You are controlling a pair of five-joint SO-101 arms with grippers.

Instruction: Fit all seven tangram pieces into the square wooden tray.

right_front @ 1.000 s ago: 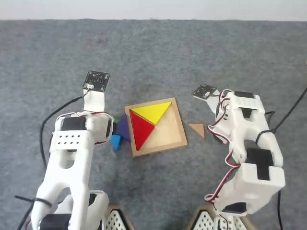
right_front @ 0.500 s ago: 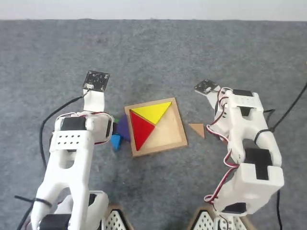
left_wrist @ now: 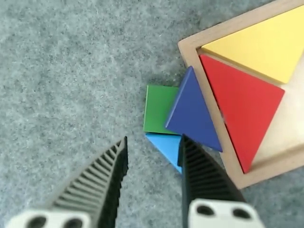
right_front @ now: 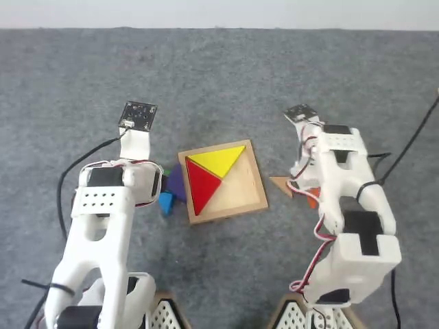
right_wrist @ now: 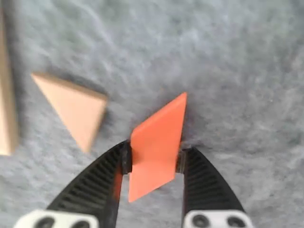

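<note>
Tray [right_front: 263, 186] sits on the tabletop [right_front: 206, 82] from above, holding a yellow triangle [right_front: 218, 160] and a red triangle [right_front: 200, 184]; five pieces wait outside. Left wrist: my left end effector [left_wrist: 153, 141] hangs spread over the light-blue triangle [left_wrist: 166, 142]. Right wrist: my right end effector [right_wrist: 154, 152] pinches the orange piece [right_wrist: 159, 128]; I should lift it level, clearing the tan triangle [right_wrist: 73, 107].

- One square wooden tray [right_front: 240, 188] is sitting on the bench [right_front: 274, 82].
- Seven tangram pieces are showing in all.
- Five are showing as triangles: a yellow triangle [right_front: 218, 162], a red triangle [right_front: 201, 185], a dark blue triangle [left_wrist: 192, 114], a light blue triangle [left_wrist: 166, 146] and a tan triangle [right_front: 281, 184].
- One green square [left_wrist: 157, 114] and one orange parallelogram [right_wrist: 156, 142] are making up the rest.
- Two pieces are sitting inside the tray, three are showing at its nine o'clock and two at its three o'clock.
- Two arms are standing at the bench: the left arm [right_front: 103, 205] and the right arm [right_front: 350, 178].
</note>
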